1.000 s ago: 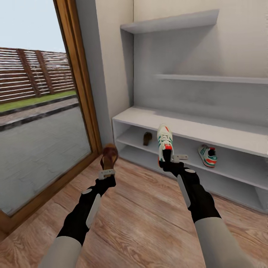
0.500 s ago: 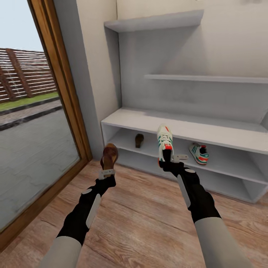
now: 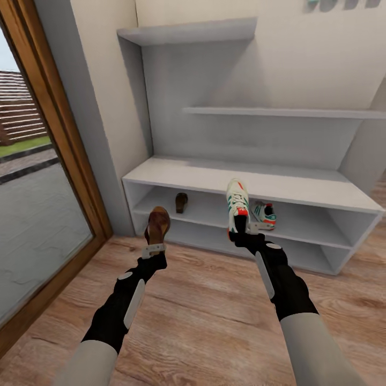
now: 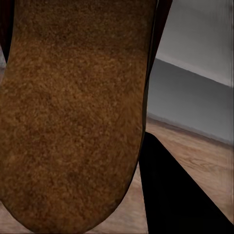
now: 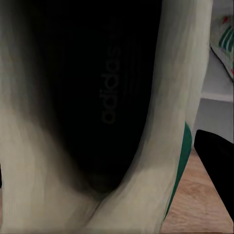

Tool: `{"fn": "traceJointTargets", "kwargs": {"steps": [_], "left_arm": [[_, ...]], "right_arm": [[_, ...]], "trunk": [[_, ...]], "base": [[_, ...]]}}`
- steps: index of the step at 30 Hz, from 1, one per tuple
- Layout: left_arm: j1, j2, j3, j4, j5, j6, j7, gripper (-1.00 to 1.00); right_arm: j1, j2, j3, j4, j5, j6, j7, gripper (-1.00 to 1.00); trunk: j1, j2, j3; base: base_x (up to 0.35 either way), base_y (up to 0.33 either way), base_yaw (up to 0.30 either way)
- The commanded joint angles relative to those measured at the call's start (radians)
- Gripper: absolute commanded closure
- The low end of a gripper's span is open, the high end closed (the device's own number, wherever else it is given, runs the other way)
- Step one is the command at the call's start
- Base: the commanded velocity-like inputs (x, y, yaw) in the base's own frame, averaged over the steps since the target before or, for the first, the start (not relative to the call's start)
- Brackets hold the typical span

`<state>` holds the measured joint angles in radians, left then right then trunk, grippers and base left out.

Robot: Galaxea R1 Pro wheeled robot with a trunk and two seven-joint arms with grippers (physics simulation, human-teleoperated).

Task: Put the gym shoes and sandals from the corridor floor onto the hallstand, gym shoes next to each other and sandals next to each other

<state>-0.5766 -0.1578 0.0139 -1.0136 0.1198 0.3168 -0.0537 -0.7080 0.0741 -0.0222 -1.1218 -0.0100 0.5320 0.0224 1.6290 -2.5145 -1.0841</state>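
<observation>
Head view: both arms out front, each w/ a shoe. Left gripper is clamped on a sandal, held upright, toe up. Right gripper is closed on a sneaker, also standing on end, toe up. The rack lies straight ahead, past both hands, its long axis running left-right across the view. On its upper open shelf a 2nd sandal sits towards the left and a 2nd sneaker just right of the held one. So each mate is fwd of its own arm: sandal to the left arm, sneaker to the right. My guess is the right arm has the shorter reach, the shelved sneaker looking near its hand. Floor between robot and rack holds no shoes. Shelved sneaker is partly cut off by the held one; bottom shelf partly hidden behind the arms.

Left wrist: brown sole of the sandal close up, fingers hidden, a strip of rack and floor beyond.

Right wrist: dark inside of the sneaker, printed lettering, fingers not clear; the shelved sneaker peeks at the edge.
</observation>
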Motion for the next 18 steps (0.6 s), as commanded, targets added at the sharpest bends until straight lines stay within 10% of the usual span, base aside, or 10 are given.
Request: {"fn": "traceJointTargets", "kwargs": {"steps": [1, 18], "left_arm": [[0.000, 0.000, 0.001, -0.002, 0.008, 0.007, -0.003, 1.00], [0.000, 0.000, 0.001, -0.002, 0.009, 0.007, -0.003, 1.00]], "right_arm": [[-0.001, 0.001, -0.002, -0.001, -0.001, 0.005, 0.002, 1.00], [-0.001, 0.001, -0.002, -0.001, -0.001, 0.005, 0.000, 1.00]], "trunk": [[0.000, 0.000, -0.001], [0.000, 0.000, -0.001]], "base": [[0.000, 0.000, -0.253], [0.050, 0.083, -0.175]]}}
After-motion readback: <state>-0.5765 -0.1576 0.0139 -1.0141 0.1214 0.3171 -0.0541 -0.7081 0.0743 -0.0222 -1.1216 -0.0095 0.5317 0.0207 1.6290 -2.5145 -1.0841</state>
